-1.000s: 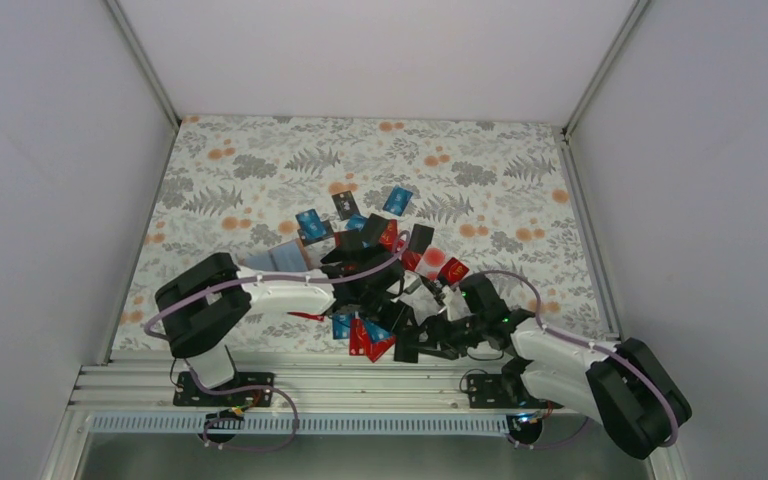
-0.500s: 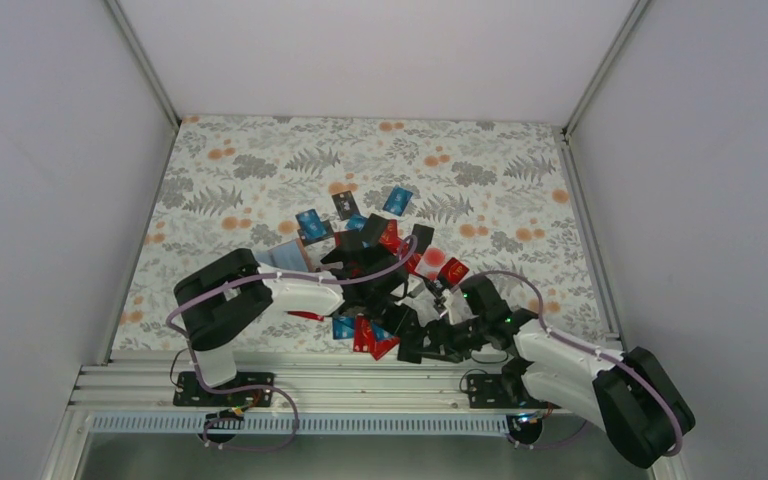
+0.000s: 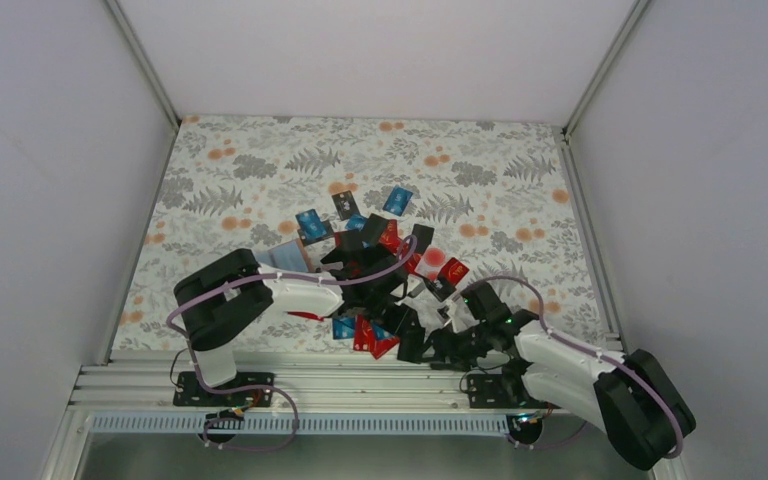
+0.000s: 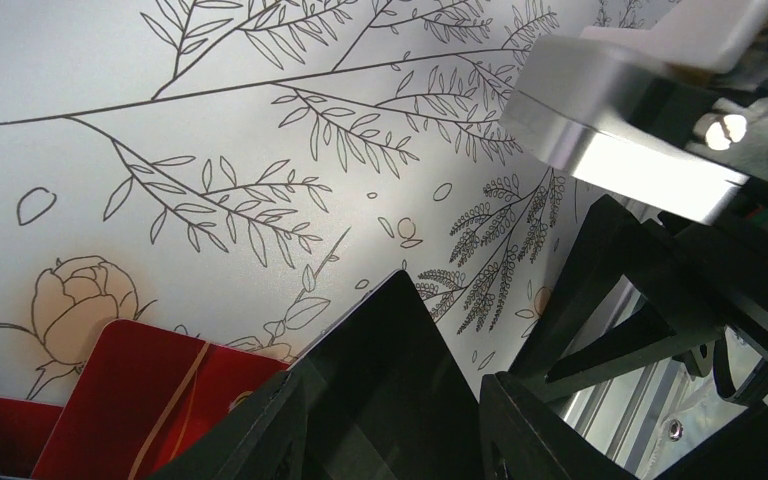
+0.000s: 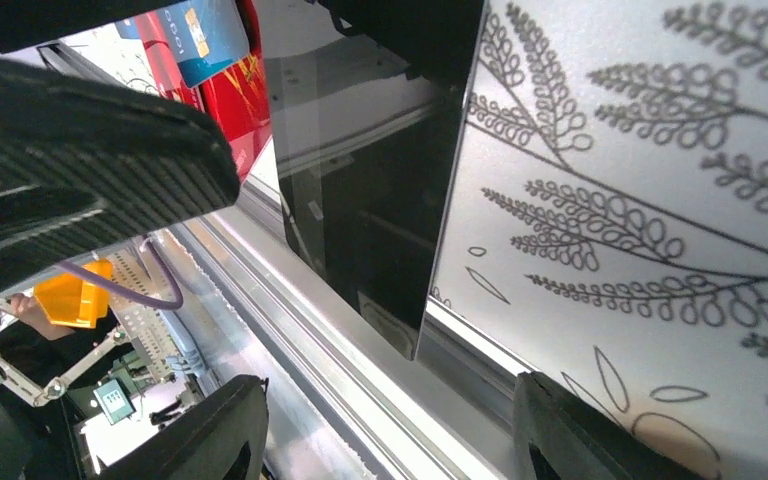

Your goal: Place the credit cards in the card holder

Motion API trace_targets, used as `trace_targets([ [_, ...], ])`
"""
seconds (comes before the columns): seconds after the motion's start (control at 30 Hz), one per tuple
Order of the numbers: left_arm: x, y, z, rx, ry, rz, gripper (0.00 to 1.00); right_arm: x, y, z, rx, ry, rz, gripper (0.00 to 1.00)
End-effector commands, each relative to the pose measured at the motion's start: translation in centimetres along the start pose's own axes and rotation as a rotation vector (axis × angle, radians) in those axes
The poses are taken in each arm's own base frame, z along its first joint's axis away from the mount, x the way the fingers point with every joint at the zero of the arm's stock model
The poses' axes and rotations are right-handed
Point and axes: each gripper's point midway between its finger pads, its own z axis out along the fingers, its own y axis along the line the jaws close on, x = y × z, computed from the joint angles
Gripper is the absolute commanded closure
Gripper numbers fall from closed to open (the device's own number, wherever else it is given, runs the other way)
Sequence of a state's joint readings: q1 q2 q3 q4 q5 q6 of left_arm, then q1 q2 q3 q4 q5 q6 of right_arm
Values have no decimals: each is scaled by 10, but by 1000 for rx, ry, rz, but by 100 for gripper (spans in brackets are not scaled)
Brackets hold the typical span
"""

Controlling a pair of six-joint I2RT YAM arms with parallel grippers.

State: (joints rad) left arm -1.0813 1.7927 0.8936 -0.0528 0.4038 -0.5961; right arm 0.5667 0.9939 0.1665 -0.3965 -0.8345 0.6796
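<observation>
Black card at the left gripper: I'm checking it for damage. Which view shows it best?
Right wrist: the black card fills the centre, its glossy face and long edge clear. Left wrist shows just a corner between the fingers of the left gripper. Top external shows it small, between the two grippers.

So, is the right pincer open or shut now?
Open: the right pincer has its fingers wide apart, the black card between them, touching neither.

Plain white walls (image 3: 40,150) around a fern-and-flower patterned tabletop (image 3: 260,170), aluminium rails (image 3: 360,385) along its near edge.
</observation>
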Motion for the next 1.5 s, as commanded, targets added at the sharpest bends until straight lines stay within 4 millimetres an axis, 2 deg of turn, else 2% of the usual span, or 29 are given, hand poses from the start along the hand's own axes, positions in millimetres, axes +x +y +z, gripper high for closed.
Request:
trace_targets([
  [0.0,30,28,11,-90,87,-57,54,14,-22,6,20,10,100,37],
  [0.2,29,27,11,-83,89,-55,54,-2,-17,10,-28,-59,128,38],
  [0.33,29,26,12,-81,87,-57,54,-4,-20,13,-43,-72,152,38],
  [0.57,31,26,11,-66,82,-67,54,-11,-15,15,-77,-91,162,46],
  [0.87,34,25,11,-51,82,-76,54,-14,-21,18,-79,-116,175,52],
  [1.07,35,25,10,-49,80,-81,55,-22,-18,17,-68,-139,157,67],
  [1.33,30,19,5,-36,60,-83,55,-31,-11,11,-59,-176,132,95],
  [1.47,17,12,-8,-38,15,-72,55,-37,-2,6,-61,-192,116,96],
])
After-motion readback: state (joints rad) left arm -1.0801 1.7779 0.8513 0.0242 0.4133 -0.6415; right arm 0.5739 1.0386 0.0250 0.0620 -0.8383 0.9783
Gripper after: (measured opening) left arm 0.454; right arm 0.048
